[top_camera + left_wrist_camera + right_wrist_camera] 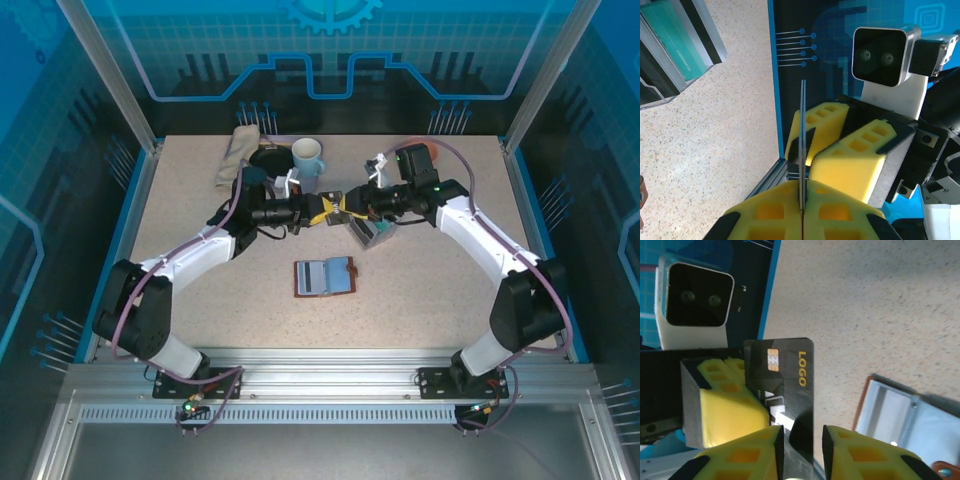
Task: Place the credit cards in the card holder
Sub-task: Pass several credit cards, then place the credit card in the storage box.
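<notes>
card (799, 371) pinched in left hand (802, 192), right hand (800, 435) spread beside it, mug (307, 160) behind, grey tray (707, 32) near

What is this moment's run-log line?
phase: handover | left gripper: shut on black card | right gripper: open | card holder: open on table

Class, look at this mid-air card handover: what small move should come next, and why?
Probably the right gripper should close on the card: its jaws stand apart, while the left gripper is shut on the black card; the card holder lies open nearby.
</notes>
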